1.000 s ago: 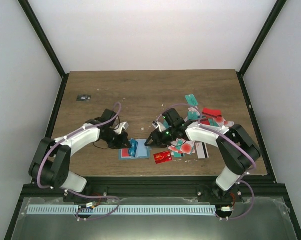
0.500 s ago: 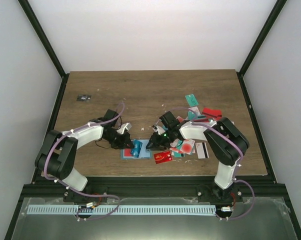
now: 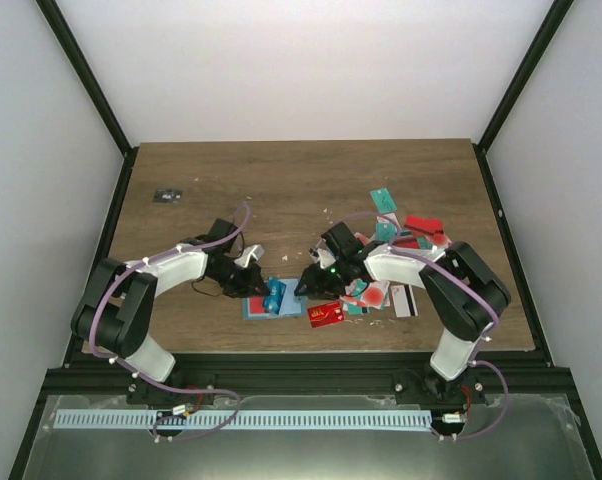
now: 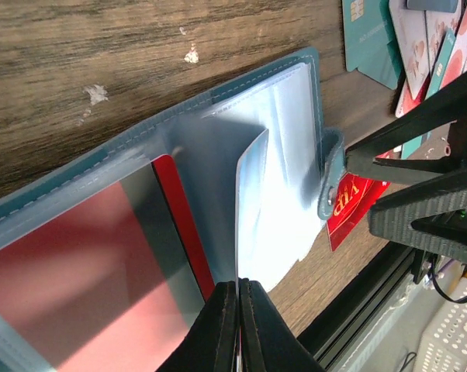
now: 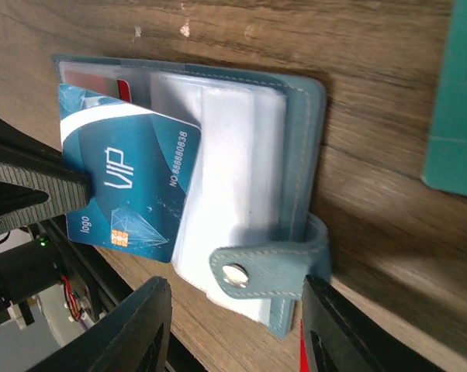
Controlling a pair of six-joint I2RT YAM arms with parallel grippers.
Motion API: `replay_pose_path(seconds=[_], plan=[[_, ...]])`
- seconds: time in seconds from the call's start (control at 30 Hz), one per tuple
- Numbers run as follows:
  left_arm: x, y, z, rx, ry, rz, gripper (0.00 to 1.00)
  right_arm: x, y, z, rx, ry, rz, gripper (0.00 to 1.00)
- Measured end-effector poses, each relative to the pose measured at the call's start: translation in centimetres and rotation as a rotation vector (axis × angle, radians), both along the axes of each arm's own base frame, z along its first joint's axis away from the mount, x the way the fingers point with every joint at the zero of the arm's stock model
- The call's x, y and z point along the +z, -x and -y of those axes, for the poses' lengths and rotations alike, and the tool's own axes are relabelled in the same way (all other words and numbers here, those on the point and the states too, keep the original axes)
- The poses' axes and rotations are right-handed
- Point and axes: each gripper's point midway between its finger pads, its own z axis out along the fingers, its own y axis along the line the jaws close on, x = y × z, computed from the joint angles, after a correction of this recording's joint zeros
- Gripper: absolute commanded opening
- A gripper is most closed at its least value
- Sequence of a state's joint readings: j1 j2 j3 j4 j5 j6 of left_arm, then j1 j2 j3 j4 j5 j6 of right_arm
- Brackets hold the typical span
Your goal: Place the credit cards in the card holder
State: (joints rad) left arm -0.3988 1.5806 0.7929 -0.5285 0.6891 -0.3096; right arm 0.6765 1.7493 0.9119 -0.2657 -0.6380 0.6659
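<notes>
Left gripper (image 4: 238, 291): fingers are pressed together on the edge of a blue VIP card (image 5: 129, 186), held tilted over the clear sleeves.
Right gripper (image 5: 232, 301): fingers are parted at a middling width, with the snap tab (image 5: 264, 271) between them and nothing gripped.
Card holder (image 5: 303, 155): laid open on the table (image 3: 281, 190) near its front edge, between both grippers.
Credit cards (image 3: 401, 240): scattered to the holder's right.
</notes>
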Motion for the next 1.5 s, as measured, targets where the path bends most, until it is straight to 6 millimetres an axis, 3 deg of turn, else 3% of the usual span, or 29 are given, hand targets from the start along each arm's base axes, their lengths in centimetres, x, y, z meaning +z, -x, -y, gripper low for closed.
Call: replay_pose_path(seconds=[0.27,0.7,1.5], plan=[[-0.1,-0.1,0.1,0.003,0.002,-0.003,0.04,-1.1,0.9,1.6,-0.016,0.056,-0.003,0.49],[-0.1,-0.7,0.7,0.041,0.038,-0.016,0.04,-0.8,1.3,0.1,0.004,-0.05,-0.038,0.49],[-1.5,0.0,2.6,0.152,0.093,-0.059,0.04,-0.6,2.0,-0.5,-0.002,-0.111,-0.094,0.49]])
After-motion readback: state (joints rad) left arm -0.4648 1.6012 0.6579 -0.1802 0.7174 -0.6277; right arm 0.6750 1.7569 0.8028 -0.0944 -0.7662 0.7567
